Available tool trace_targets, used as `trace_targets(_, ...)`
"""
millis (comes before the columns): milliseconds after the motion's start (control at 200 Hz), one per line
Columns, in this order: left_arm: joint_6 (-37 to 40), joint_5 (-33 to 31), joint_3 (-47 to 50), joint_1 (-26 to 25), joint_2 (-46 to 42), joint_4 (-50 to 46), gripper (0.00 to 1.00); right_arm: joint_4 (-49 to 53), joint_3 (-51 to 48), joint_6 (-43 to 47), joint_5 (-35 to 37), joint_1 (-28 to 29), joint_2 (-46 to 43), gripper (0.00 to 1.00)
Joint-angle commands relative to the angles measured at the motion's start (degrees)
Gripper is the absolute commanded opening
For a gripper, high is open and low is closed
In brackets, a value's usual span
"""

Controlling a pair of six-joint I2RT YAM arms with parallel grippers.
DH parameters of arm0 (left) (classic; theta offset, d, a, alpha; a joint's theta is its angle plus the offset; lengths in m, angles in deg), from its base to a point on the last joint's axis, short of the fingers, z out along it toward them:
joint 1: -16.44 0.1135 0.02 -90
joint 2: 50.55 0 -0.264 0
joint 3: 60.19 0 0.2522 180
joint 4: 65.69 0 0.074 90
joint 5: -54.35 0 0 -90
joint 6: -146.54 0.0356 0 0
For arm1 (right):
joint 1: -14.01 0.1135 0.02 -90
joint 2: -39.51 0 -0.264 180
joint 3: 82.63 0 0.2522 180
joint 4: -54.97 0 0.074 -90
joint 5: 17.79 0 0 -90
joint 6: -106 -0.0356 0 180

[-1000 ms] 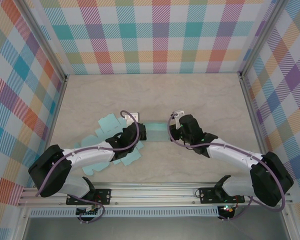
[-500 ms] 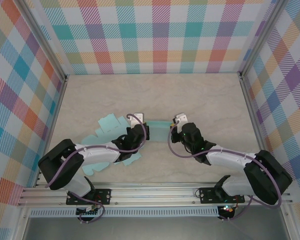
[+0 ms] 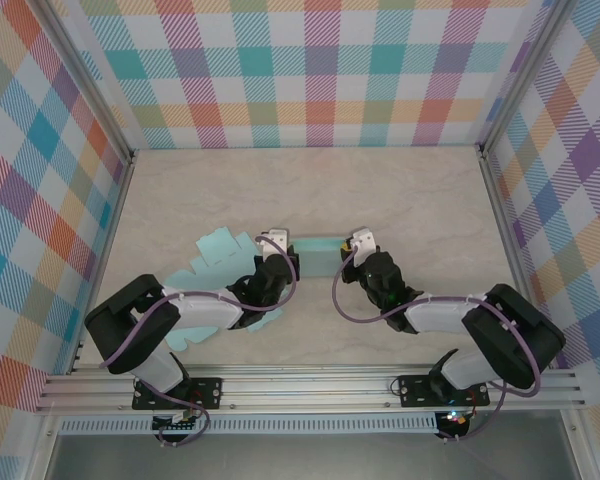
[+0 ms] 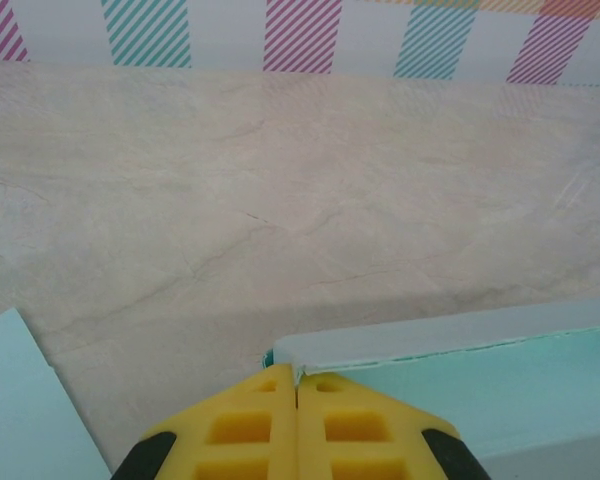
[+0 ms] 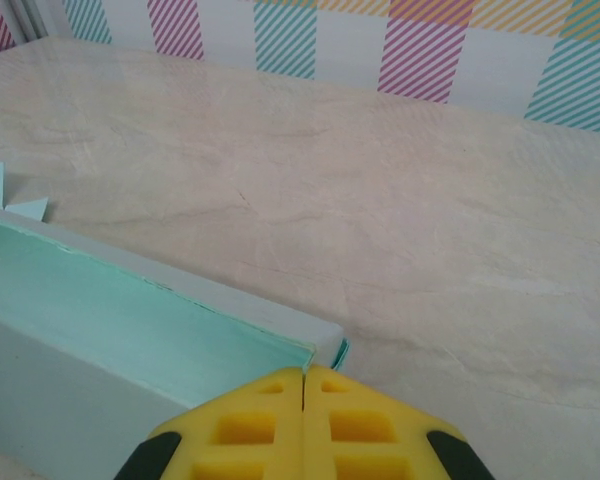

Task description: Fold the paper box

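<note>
Paper box (image 3: pixel 318 262): you see it lying on the table (image 3: pixel 420 200), between both grippers.
Left gripper (image 4: pixel 298 388): clenched, pinching the box's left end corner.
Right gripper (image 5: pixel 304 378): clenched, pinching the box's right end corner.

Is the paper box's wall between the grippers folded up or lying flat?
Folded up: the paper box wall stands off the table, left gripper and right gripper shut at its ends.

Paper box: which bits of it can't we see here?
- Top view: both ends of the paper box hide under the left gripper and right gripper.
- Left wrist view: yellow fingers cover its near corner; the right edge cuts it off.
- Right wrist view: the left edge cuts it off.
</note>
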Motion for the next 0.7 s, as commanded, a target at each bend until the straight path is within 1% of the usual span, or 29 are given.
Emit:
trace_targets(0, -2.1, 8.6, 1.8, -2.5, 1.3, 0.0, 0.13, -1.6, -1.3, -1.1, -7.0, 1.9, 3.0, 0.0)
trace_targets(105, -4.1, 10.3, 1.9, -2.5, 0.0, -2.5, 0.26, -1.5, -1.2, -1.5, -6.8, 1.9, 3.5, 0.0)
trace_targets(205, -5.4, 10.9, 1.2, -2.5, -2.2, -5.5, 0.38, 0.8, -0.6, -1.5, -6.4, 1.9, 2.7, 0.0)
trace_targets(395, -7.5, 10.5, -1.1, -2.5, -7.8, -12.2, 0.55, 3.3, -0.3, -0.5, -5.5, 1.9, 1.1, 0.0)
trace_targets(495, -10.1, 10.6, -2.1, -2.5, -10.2, -16.3, 0.66, 4.3, 0.1, -0.2, -5.4, 1.9, 0.9, 0.0)
trace_targets(595, -13.4, 10.7, -3.0, -2.5, -12.3, -20.9, 0.75, 5.1, 0.5, -0.2, -5.4, 1.9, 1.0, 0.0)
trace_targets(645, -15.1, 10.0, -3.5, -2.5, -13.5, -23.1, 0.79, 5.3, 0.5, -0.1, -5.3, 1.9, 0.9, 0.0)
trace_targets(695, -17.0, 8.5, -4.4, -2.5, -14.7, -26.1, 0.86, 5.4, 0.5, -0.2, -5.3, 1.9, 0.8, 0.0)
